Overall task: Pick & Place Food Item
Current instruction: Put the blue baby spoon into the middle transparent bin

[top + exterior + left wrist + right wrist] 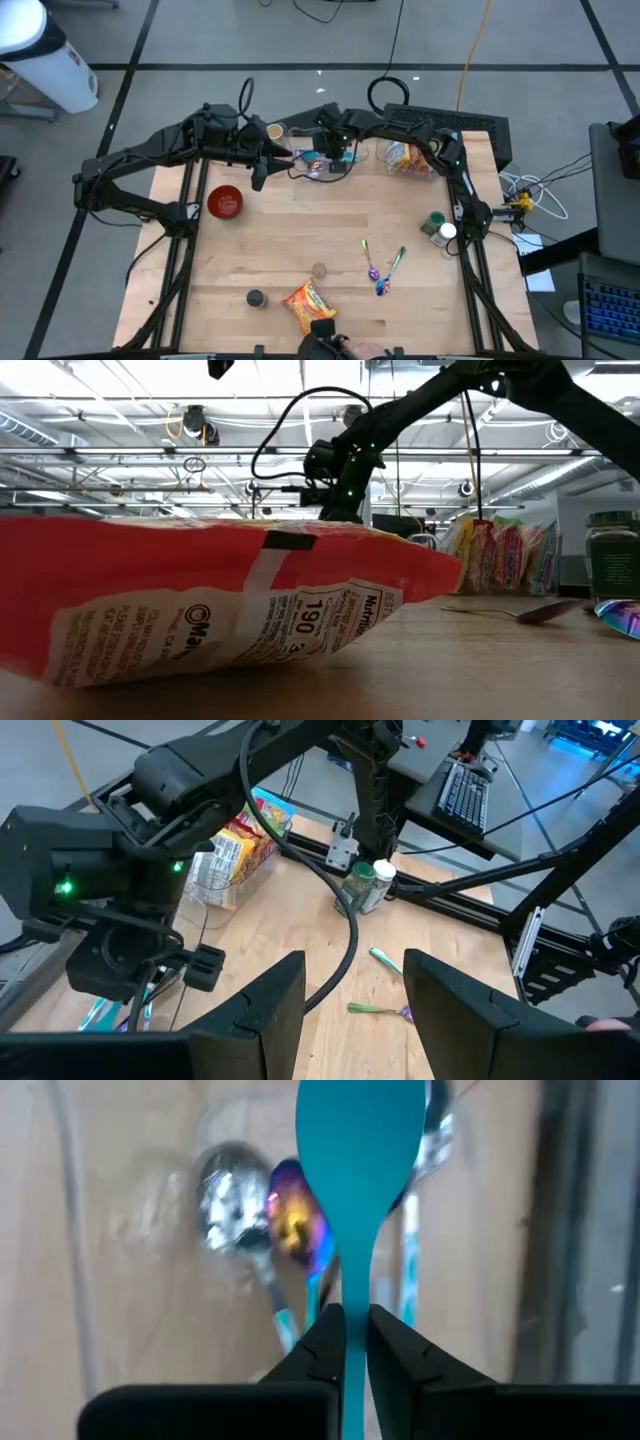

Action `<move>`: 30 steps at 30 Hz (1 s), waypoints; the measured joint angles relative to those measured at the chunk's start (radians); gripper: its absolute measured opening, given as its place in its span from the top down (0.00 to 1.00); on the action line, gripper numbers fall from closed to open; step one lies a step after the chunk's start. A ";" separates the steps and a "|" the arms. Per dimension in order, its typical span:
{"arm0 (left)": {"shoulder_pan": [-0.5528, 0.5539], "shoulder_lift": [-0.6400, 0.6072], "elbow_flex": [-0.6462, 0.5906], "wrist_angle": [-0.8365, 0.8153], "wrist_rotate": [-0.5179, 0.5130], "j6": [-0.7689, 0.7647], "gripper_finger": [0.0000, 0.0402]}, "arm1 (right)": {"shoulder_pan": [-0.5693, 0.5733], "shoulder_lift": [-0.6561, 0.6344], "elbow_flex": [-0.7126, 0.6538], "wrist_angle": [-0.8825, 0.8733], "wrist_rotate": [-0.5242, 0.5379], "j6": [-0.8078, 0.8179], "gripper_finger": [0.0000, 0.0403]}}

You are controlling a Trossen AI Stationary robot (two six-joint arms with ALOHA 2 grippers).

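An orange-red snack bag (308, 305) lies flat on the table near its front edge and fills the low view (200, 600). My right gripper (335, 153) hovers at the far middle over a clear tray of spoons (322, 166), shut on a teal spoon (360, 1140). My left gripper (262, 172) hangs just left of that tray, open (355, 975), with nothing between its fingers. My right gripper pinches the teal spoon's thin handle (355, 1342) between its two fingers, slanting down from above. The fingers lie along the handle, and the spoon's bowl sticks out past the fingertips, above the other spoons in the tray.
A clear bin of snack bags (410, 158) stands at the far right, with a green-lidded jar (437, 225) by the right edge. A red bowl (224, 201) sits at the left. Two spoons (383, 268) lie loose in the middle right. A cup (275, 131) stands at the back.
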 joint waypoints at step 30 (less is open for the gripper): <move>0.000 0.000 0.000 0.000 0.000 -0.015 0.56 | 0.007 -0.002 -0.103 0.091 0.085 -0.019 0.87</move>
